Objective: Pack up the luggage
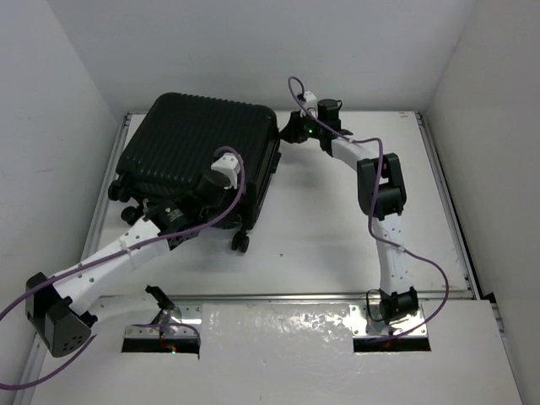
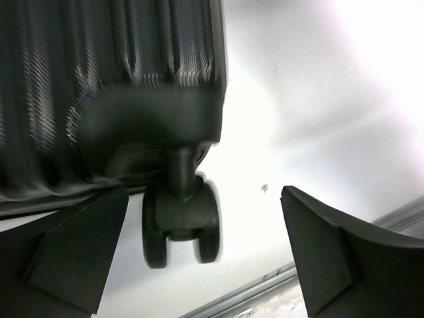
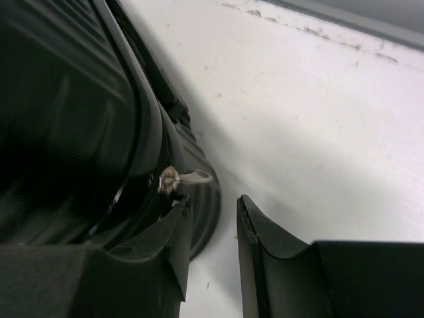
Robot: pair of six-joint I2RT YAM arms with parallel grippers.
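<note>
The luggage [image 1: 190,143] is a black ribbed hard-shell suitcase lying closed at the back left of the table. My left gripper [image 1: 229,181] is at its near right edge, jaws wide open and empty. In the left wrist view the gripper [image 2: 204,195] frames a black caster wheel [image 2: 180,222] under the ribbed shell [image 2: 99,79], without touching it. My right gripper [image 1: 292,128] is at the suitcase's back right corner. In the right wrist view the gripper [image 3: 213,202] is narrowly open and empty. Its left finger [image 3: 169,245] rests beside the shell [image 3: 66,119], just below a metal zipper pull [image 3: 182,177].
White walls enclose the table on three sides. A metal rail [image 1: 278,297] runs along the near edge, also seen in the left wrist view [image 2: 252,288]. Another caster wheel [image 1: 240,243] sticks out at the suitcase's near corner. Purple cables trail along both arms.
</note>
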